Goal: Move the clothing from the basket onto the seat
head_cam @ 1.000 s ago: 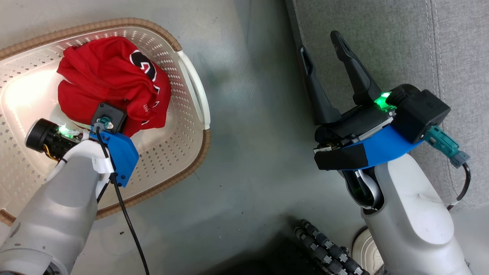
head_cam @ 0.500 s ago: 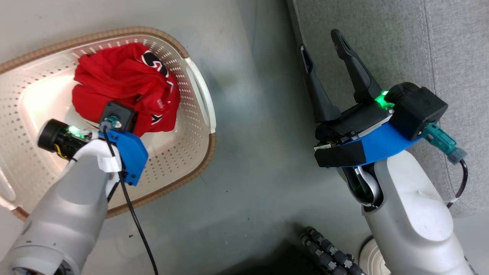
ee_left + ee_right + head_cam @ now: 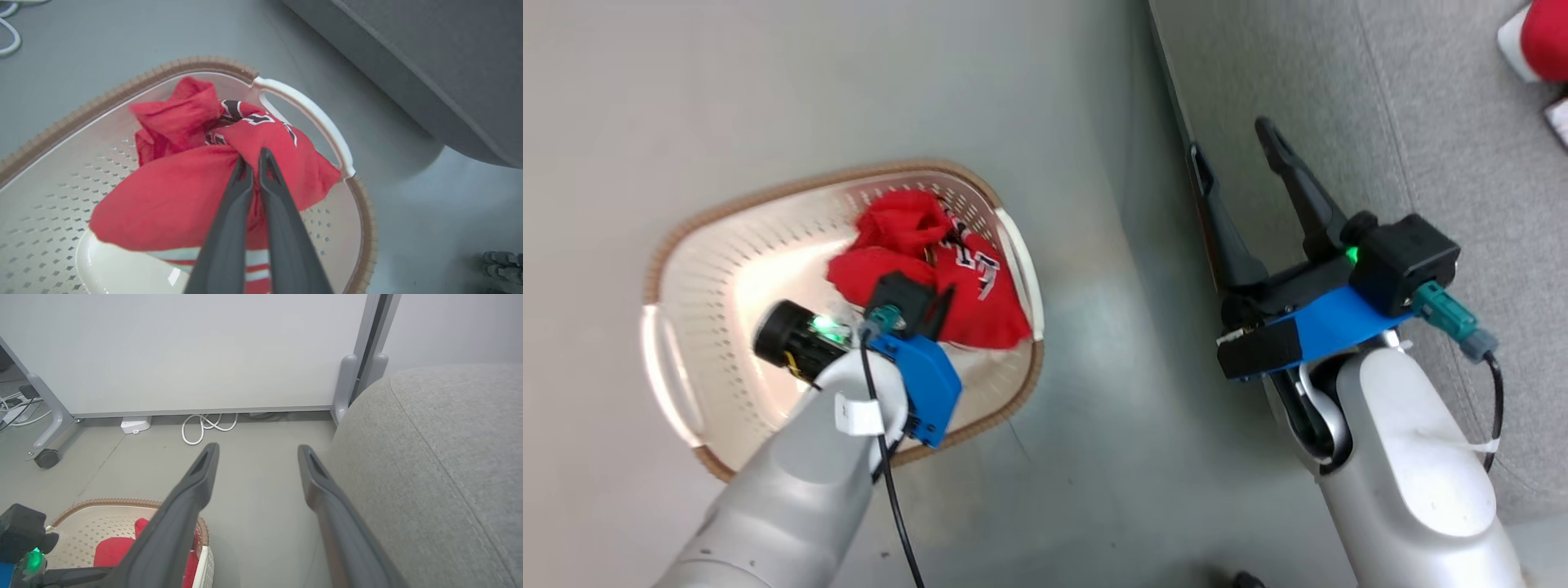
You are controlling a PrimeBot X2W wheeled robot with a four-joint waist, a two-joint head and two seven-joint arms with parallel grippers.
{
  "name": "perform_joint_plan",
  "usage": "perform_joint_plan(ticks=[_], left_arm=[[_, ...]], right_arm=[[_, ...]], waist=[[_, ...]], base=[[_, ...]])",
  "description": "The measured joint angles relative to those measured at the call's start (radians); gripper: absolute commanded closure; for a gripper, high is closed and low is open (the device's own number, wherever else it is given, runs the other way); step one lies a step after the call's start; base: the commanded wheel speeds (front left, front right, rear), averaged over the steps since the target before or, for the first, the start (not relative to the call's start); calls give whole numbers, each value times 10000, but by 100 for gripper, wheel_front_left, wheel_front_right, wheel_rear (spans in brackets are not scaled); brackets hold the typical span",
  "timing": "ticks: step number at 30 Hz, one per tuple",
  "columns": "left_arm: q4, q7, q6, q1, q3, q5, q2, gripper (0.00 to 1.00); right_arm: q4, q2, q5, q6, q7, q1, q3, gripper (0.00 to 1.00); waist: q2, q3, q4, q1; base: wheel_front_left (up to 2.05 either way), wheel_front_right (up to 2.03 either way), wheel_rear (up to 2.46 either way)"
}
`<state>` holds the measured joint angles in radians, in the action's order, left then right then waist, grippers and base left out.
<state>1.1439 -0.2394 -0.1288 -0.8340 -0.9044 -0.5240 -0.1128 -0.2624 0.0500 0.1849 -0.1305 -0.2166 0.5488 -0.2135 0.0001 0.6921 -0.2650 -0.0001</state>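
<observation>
Left gripper (image 3: 254, 157): jaws closed, pinching a fold of the bright red soft-fabric garment with white stripes and a black-and-white logo (image 3: 175, 204). The fabric is gathered into a bunch around the pinch. A white-striped edge is seen hanging below the fingers in the left wrist view.

The garment is located inside the cream-white perforated plastic laundry basket with brown woven-look rim (image 3: 122, 92), toward the end nearest the white side handle (image 3: 310, 112). Whether the bunch touches the basket's bottom cannot be told.

The basket is set on the smooth grey floor (image 3: 1094, 408), beside the large grey fabric-upholstered seat with stitched seams (image 3: 1339, 122) but apart from it.

Right gripper (image 3: 1229, 140): jaws spread wide, nothing held. It is held over the strip of floor along the seat's rounded edge, fingers pointing away from the robot.

Farther on, a red-and-white item (image 3: 1547, 37) is seen on the seat, cut off by the picture edge. Beyond, in the right wrist view, a coiled white cable (image 3: 204, 426) is noted at the foot of a pale wall panel (image 3: 184, 351).
</observation>
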Motion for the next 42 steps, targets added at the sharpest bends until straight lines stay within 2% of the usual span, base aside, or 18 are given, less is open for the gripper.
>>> perform_joint_plan(ticks=[6, 14, 25, 33, 42], left_arm=[[-828, -142, 0, 561, -456, -583, 303, 100], [-1944, -209, 0, 953, -1223, -1429, 403, 100], [-3321, -221, 0, 935, -1256, -1787, 428, 100], [-3609, -222, 0, 483, -1175, -2082, 548, 100], [-3685, -222, 0, 88, -1325, -2435, 606, 100]], right_arm=[[6, -2, -217, 0, 445, -677, 226, 0], [111, 2, -257, -2, 984, -1654, 414, 0], [211, 19, -163, -2, 1453, -2840, 510, 0], [357, 19, -125, 0, 1705, -3398, 502, 0], [593, 19, -92, -2, 1900, -3541, 433, 0]], waist=[[0, -1461, 599, -1], [0, -3391, 1351, -2], [1, -5573, 2073, -3], [0, -6564, 2463, -2], [1, -6932, 2783, -1]], base=[[0, 0, 0], [0, 0, 0], [0, 0, 0], [0, 0, 0], [0, 0, 0]])
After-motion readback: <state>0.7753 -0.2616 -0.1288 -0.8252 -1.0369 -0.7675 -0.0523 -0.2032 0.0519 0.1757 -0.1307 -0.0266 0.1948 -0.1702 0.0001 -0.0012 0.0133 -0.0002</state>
